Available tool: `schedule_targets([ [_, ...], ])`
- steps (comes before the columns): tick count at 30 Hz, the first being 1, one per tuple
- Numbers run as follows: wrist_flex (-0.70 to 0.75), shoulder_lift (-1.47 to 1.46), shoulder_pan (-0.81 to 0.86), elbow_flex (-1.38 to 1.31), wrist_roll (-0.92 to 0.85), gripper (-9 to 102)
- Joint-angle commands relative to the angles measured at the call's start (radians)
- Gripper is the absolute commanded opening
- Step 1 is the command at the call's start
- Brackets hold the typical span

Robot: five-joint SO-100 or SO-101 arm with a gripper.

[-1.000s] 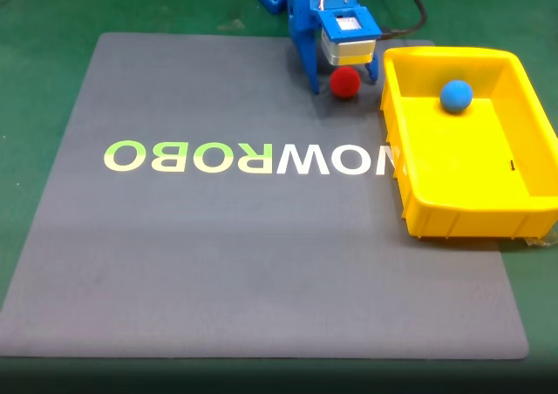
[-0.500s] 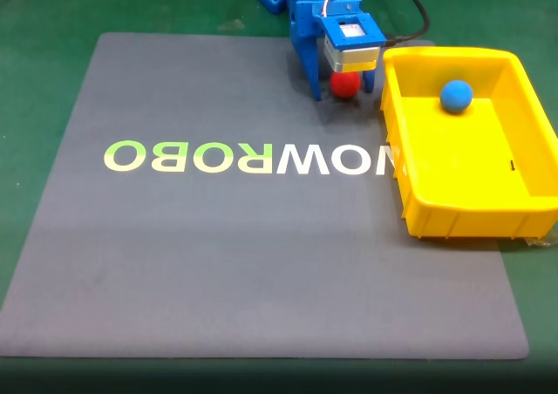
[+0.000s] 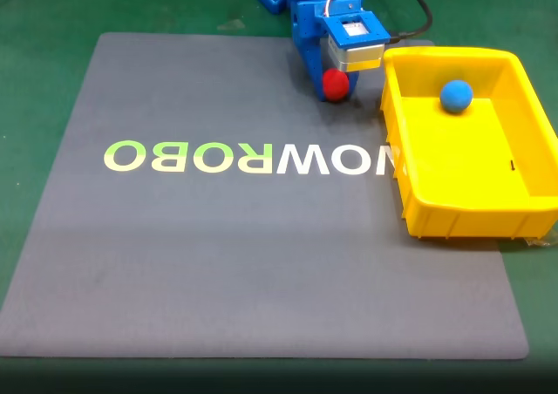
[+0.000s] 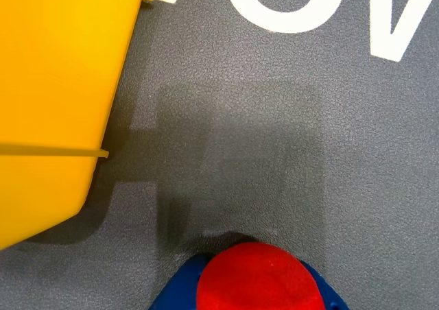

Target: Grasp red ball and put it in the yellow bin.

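**Red ball pinched by the gripper beside the yellow bin**

A grey mat (image 3: 261,237) printed with large pale letters is seen from a fixed view. The yellow bin (image 3: 523,207) is set on the mat's right side, and 1 blue ball (image 3: 456,96) is seen lying inside it near its far wall. Just left of the bin's far corner, the blue gripper (image 3: 336,89) is pointed down at the mat. The red ball (image 3: 336,84) is pinched between the 2 fingers, which are pressed against its sides. Whether the ball is raised off the mat cannot be told.

In the wrist view, the red ball (image 4: 259,277) is seen at the bottom edge, cradled by blue gripper parts, with the bin's outer wall (image 4: 55,84) close on the left. The grasp appears to be made; a lift over the bin's wall is judged to be needed next, since the wall stands between ball and bin.
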Motion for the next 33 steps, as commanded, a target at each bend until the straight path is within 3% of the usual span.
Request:
schedule_targets([
  [1,-0.011,0.008,0.017,-0.029,-0.003,0],
  [15,-0.023,0.175,0.101,-0.272,-0.009,0],
  [26,-0.049,-0.018,-0.183,-0.692,0.103,0],
  [33,-0.209,-0.186,-0.314,-0.815,0.132,1],
])
